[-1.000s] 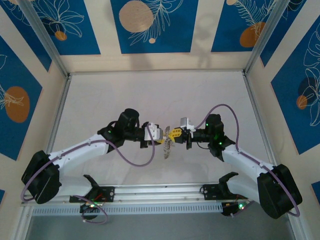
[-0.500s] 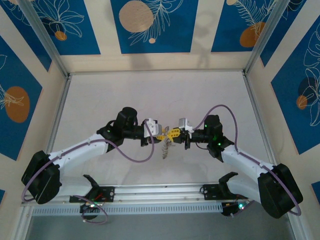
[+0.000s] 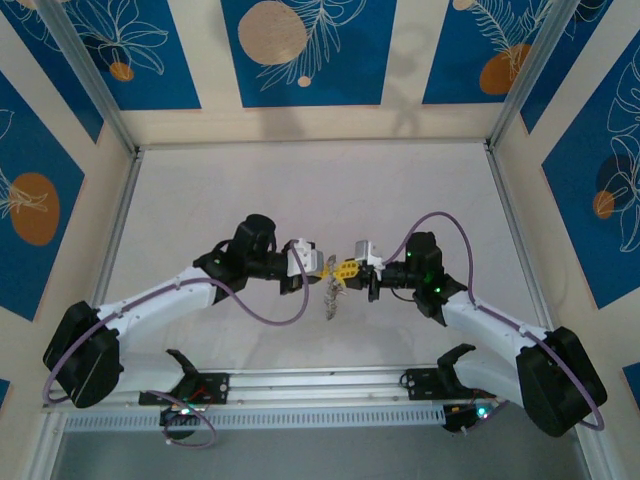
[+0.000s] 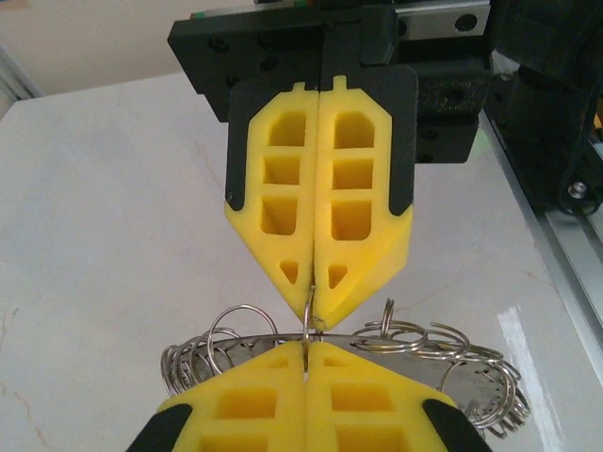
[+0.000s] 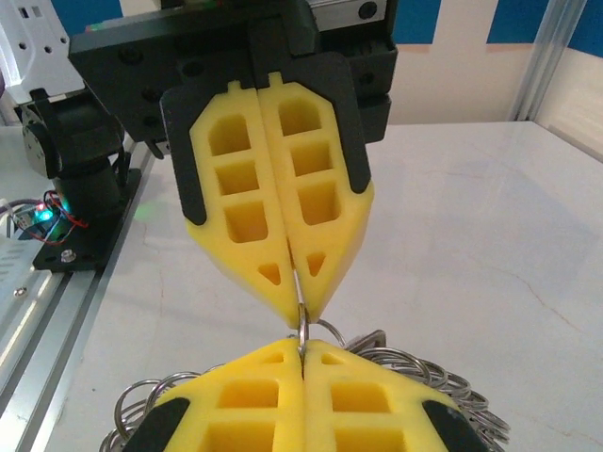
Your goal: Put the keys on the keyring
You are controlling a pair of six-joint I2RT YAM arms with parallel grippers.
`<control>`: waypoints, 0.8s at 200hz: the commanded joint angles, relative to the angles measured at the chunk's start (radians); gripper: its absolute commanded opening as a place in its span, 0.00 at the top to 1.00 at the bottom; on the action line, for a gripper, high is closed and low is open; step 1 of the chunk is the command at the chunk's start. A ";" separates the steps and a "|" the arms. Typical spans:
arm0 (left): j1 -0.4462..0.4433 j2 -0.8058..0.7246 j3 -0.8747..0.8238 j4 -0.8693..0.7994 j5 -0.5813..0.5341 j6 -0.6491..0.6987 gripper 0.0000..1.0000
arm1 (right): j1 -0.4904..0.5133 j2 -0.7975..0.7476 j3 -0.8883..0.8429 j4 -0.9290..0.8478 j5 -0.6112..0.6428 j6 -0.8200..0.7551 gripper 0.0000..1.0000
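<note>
Over the middle of the table my left gripper (image 3: 326, 268) and right gripper (image 3: 346, 270) meet tip to tip. Both are shut on the same small silvery ring (image 4: 309, 318) at the edge of the keyring (image 3: 330, 297), which hangs below them as a grey bunch. In the left wrist view my left gripper (image 4: 306, 348) pinches that ring, and the keyring's flat band and loops (image 4: 415, 361) spread behind. In the right wrist view my right gripper (image 5: 301, 348) grips the small ring (image 5: 301, 325), with more loops (image 5: 429, 372) beyond. The keys and the red tag are hidden.
The white tabletop (image 3: 300, 190) lies all round the grippers. A metal rail (image 3: 320, 385) runs along the near edge by the arm bases. Patterned walls and aluminium posts (image 3: 118, 215) close in the sides and back.
Both grippers have shifted slightly, still joined at the tips. The left wrist has drawn back a little and the hanging keyring has swung slightly left.
</note>
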 commanded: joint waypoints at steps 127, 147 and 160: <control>-0.099 0.052 0.254 -0.370 -0.231 0.132 1.00 | 0.052 -0.018 0.092 -0.260 0.120 -0.165 0.81; -0.082 0.023 0.207 -0.313 -0.259 0.073 1.00 | 0.055 -0.001 0.097 -0.256 0.134 -0.164 0.81; -0.046 -0.003 0.177 -0.282 -0.279 -0.004 1.00 | 0.060 0.008 0.099 -0.262 0.138 -0.172 0.81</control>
